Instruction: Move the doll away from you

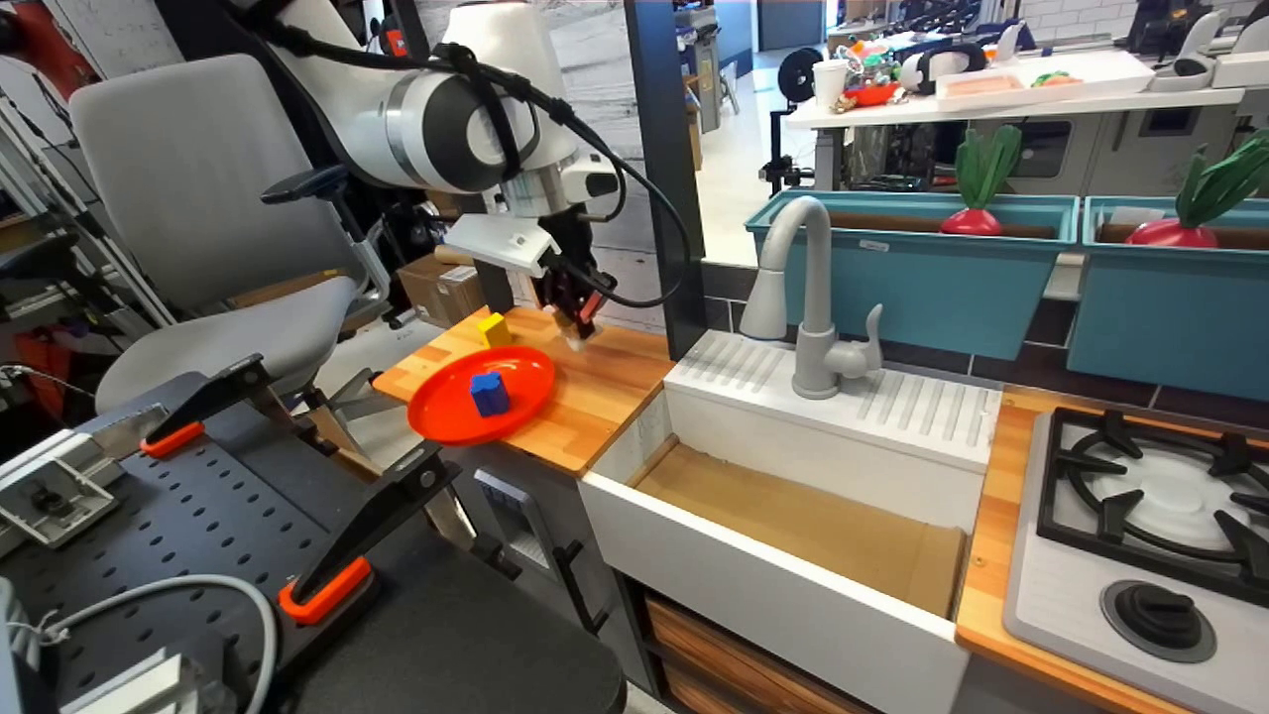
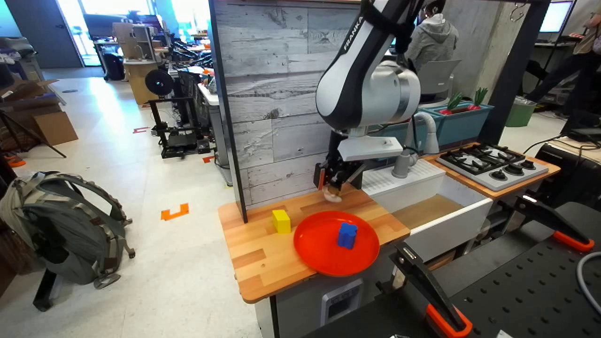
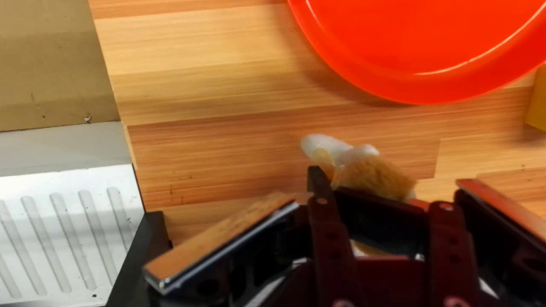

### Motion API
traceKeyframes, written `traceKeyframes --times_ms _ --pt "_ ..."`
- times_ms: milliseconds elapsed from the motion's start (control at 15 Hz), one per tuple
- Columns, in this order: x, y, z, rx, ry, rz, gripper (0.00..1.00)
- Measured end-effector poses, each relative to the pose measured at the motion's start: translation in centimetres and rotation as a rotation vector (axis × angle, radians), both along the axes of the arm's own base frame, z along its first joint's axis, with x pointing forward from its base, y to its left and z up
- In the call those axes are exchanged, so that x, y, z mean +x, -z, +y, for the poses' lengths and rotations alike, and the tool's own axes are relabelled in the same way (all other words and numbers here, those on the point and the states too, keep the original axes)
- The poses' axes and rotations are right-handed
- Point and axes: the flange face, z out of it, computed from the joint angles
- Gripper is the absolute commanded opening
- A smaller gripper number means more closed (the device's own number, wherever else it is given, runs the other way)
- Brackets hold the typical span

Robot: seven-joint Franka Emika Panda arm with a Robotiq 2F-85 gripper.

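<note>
One doll [image 3: 373,175] is on the counter [image 2: 260,241] beneath one claw [image 2: 337,182], whose two fingers [image 3: 222,241] stand spread apart. One red plate [image 2: 315,246] holds one blue block [image 2: 347,236]; one yellow block [image 2: 281,221] sits nearby.

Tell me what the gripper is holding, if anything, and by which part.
Nothing appears held: the gripper stands open, its fingers spread apart; the doll shows beneath, partly hidden.
</note>
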Motion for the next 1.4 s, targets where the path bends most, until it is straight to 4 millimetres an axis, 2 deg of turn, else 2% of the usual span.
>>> traceKeyframes --times_ms 67,133,267,867,1200,1400 --pt "0.2 0.4 0.2 -0.001 -0.003 -0.002 0.0" --pt "0.5 0.7 0.4 -0.004 -0.005 -0.006 0.26" --pt "1.0 1.2 0.5 -0.007 -0.006 -0.014 0.34" --pt "1.9 1.7 0.5 -0.006 -0.004 -0.03 0.99" --pt "1.6 1.2 1.0 0.002 -0.008 -0.05 1.0" --pt "0.5 -0.7 1.7 0.017 -0.017 -0.089 1.0"
